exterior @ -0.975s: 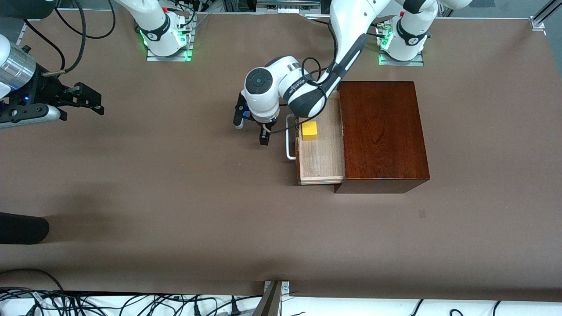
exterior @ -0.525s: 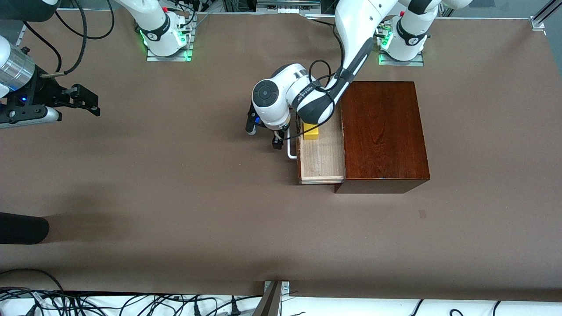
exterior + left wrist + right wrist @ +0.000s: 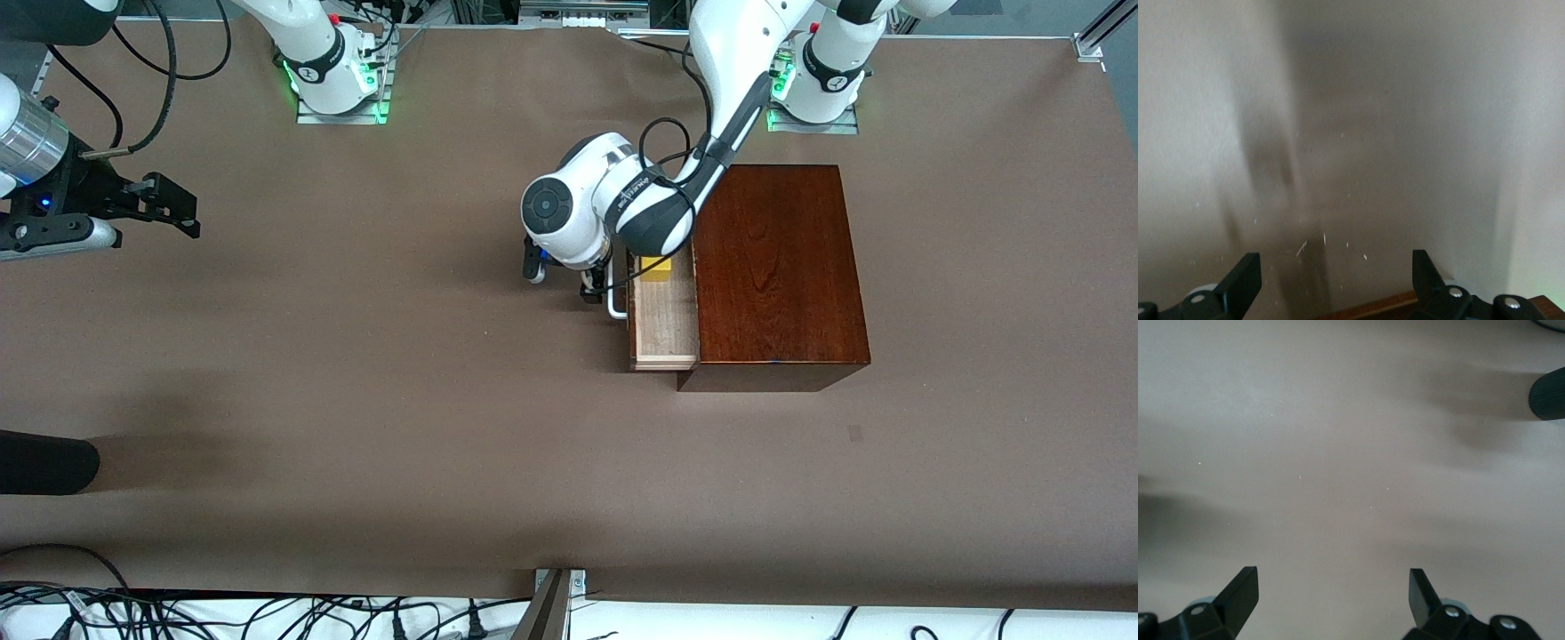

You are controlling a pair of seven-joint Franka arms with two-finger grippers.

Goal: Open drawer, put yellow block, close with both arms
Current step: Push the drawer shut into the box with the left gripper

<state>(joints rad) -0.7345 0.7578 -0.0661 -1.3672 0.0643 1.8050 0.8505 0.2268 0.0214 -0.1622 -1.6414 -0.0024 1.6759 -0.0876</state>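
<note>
The dark mahogany box (image 3: 773, 267) stands near the left arm's base. Its drawer (image 3: 662, 331) sticks out partway toward the right arm's end, with the white bar handle (image 3: 616, 309) on its front. The yellow block (image 3: 657, 268) lies in the drawer, partly hidden under the left arm's wrist. My left gripper (image 3: 562, 282) is open and empty, low at the handle, with one finger (image 3: 590, 292) against it. The left wrist view shows it (image 3: 1335, 280) over the table cloth with a strip of dark wood (image 3: 1371, 311) at the edge. My right gripper (image 3: 169, 206) is open and empty, waiting at the right arm's end of the table; its wrist view shows it (image 3: 1331, 593) over bare cloth.
Brown cloth (image 3: 400, 400) covers the table. A black rounded object (image 3: 44, 462) reaches in at the table's edge at the right arm's end, nearer the front camera; it also shows in the right wrist view (image 3: 1548, 393). Cables lie along the front edge.
My left gripper has moved toward the box, and the drawer has slid partway in with the yellow block inside it. The right gripper has barely moved.
</note>
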